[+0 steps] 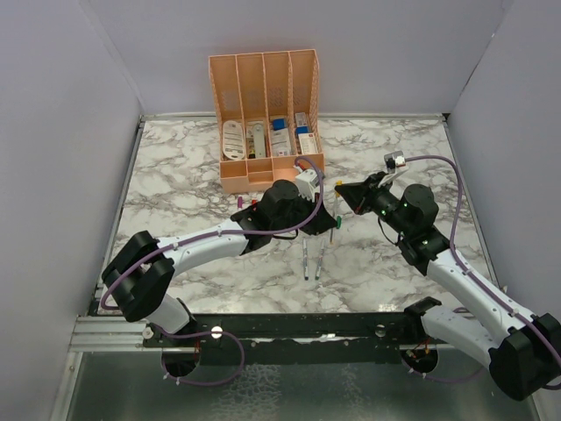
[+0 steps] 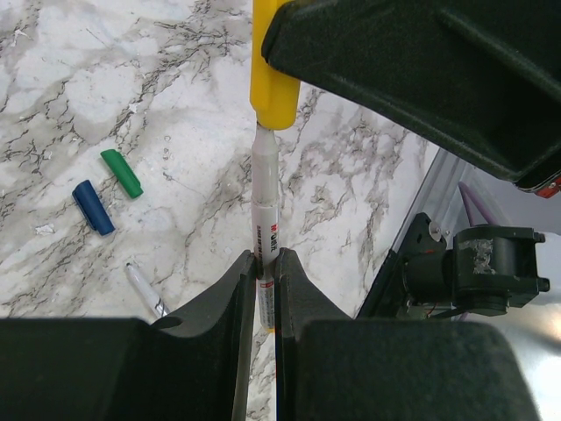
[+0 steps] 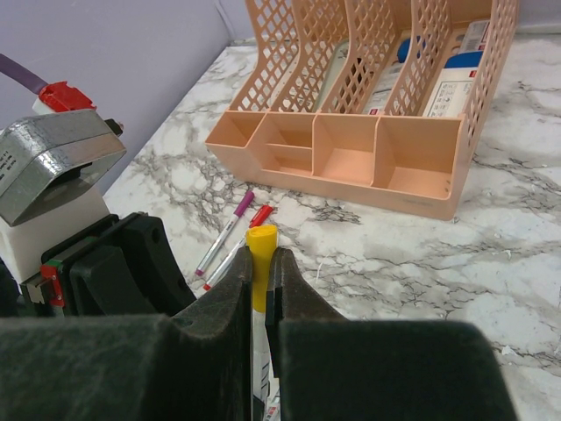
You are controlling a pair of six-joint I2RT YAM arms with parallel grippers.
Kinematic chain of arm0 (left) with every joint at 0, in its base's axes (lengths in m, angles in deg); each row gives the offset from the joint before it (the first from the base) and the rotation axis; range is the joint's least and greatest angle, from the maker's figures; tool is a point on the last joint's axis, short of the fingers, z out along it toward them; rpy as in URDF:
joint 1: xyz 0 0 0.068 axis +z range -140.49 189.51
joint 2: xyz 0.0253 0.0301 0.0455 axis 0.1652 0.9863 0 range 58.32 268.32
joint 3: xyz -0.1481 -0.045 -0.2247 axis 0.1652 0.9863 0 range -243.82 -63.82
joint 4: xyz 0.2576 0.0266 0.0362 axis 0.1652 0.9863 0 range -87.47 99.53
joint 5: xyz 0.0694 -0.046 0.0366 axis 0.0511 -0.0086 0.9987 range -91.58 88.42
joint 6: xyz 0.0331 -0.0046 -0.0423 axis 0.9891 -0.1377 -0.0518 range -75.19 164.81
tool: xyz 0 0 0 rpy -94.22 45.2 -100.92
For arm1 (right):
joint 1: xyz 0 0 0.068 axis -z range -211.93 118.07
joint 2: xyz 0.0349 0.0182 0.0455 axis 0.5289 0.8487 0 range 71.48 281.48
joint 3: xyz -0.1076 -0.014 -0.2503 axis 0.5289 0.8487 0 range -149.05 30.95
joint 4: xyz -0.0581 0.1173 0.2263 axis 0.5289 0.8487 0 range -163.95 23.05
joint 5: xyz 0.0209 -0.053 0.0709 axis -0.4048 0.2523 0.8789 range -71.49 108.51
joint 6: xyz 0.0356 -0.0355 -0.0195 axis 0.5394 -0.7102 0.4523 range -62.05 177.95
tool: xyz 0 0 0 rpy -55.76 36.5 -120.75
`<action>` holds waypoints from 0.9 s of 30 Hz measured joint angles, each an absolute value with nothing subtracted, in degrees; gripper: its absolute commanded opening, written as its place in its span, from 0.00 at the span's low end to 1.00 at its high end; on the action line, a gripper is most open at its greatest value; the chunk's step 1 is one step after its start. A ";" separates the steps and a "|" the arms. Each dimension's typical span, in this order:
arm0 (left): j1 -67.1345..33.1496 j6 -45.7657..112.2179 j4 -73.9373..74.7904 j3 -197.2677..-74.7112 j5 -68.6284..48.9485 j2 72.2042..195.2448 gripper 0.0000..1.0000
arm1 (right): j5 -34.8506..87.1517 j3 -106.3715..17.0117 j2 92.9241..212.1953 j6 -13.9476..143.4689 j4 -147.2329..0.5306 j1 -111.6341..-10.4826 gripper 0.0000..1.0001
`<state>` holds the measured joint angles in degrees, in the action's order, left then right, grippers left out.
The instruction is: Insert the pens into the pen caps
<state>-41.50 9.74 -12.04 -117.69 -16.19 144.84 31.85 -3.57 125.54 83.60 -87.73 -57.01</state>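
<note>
We see a peach organiser [image 1: 241,184] at the back of the marble table [image 1: 175,175]. There are white boxes and cards in its slots, labels too small to read. Just in front of its left corner a purple-capped pen [image 3: 226,230] and a red-capped pen [image 3: 260,216] lie side by side. Further in front of the organiser, a loose pen [image 1: 305,257] and a second loose pen [image 1: 320,256] lie nearly parallel, apart from both arms. A blue cap [image 2: 92,207] and a green cap [image 2: 121,173] lie close together on the marble.

Both grippers meet in front of the organiser's right half. The left gripper [image 2: 265,260] is clamped on the held pen [image 2: 265,189]. The right gripper [image 3: 260,263] is pinched on the yellow cap [image 2: 273,79], which is in line with the pen and has its tip inside. The cap's far end sticks out past the right gripper's fingertips. There's red print on the barrel, but we can't read it.
</note>
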 measured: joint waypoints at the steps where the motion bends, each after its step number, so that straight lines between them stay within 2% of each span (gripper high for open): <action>1: -41.47 9.71 -12.06 -117.69 -16.19 144.84 0.00 | 31.88 -3.57 125.54 83.60 -87.73 -57.01 0.01; 27: -40.05 9.17 -12.50 -118.69 -16.26 144.84 0.00 | 34.00 -1.12 125.59 83.70 -89.72 -57.08 0.01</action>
<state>-40.05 9.17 -12.50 -118.69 -16.26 144.84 34.00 -1.12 125.59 83.70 -89.72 -57.08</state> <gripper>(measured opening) 0.130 0.045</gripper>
